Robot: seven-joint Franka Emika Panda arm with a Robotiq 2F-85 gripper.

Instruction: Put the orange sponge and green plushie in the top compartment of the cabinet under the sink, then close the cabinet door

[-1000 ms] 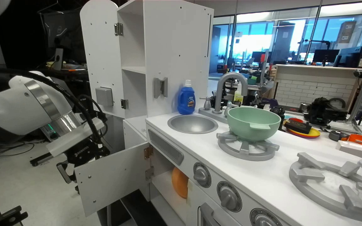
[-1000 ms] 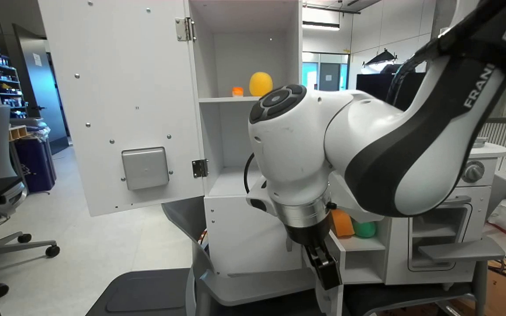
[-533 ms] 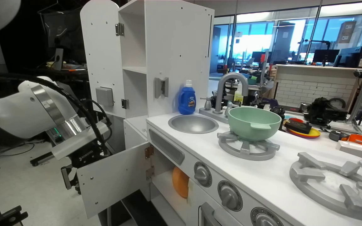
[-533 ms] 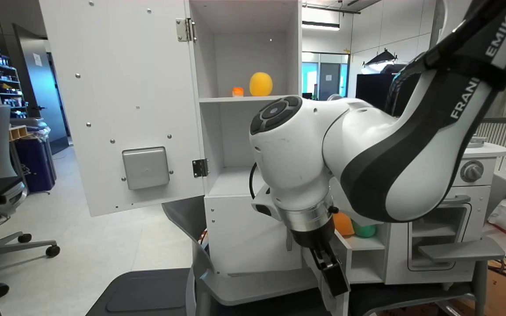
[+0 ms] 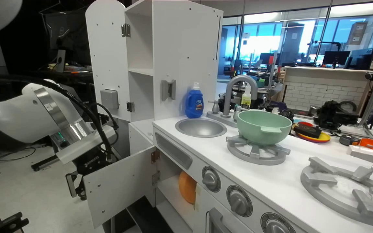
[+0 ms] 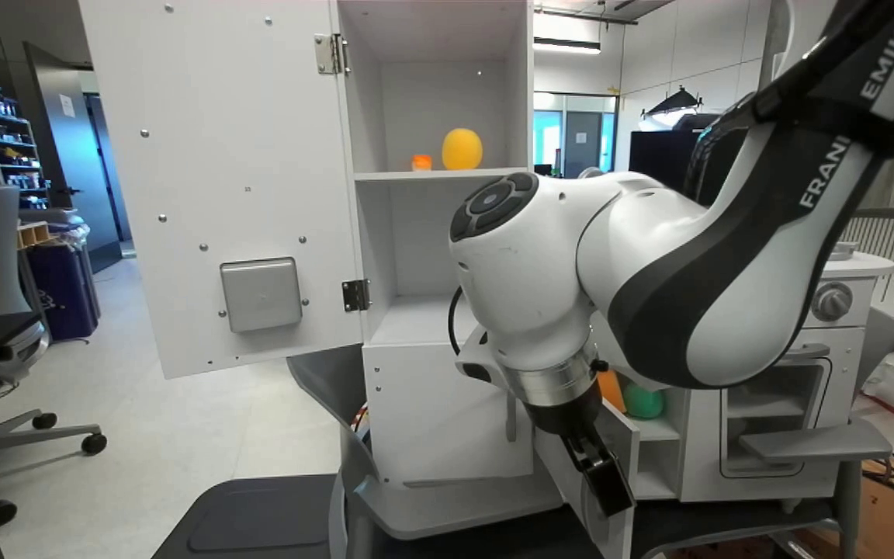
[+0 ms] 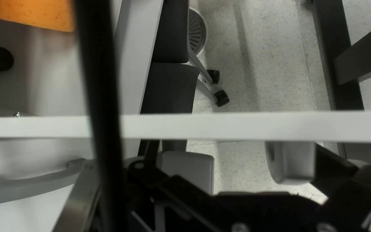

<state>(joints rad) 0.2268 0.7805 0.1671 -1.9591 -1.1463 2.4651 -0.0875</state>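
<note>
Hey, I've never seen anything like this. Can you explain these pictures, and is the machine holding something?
The machine is a robot arm. Two views come from cameras outside it; the third is from its wrist. Its two-fingered gripper is open, beside the open cabinet door of a toy kitchen; nothing appears held. On the counter are a sink, a blue bottle and, on a burner ring, a green bowl. Below, in the top compartment, sit an orange sponge and a green plushie.

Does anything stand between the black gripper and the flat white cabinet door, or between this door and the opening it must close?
Nothing visible does. The gripper is beside the cabinet door, on its outer side (contact unclear). The closing path looks free: the rounded orange sponge and green plushie are inside the white top compartment.
</note>
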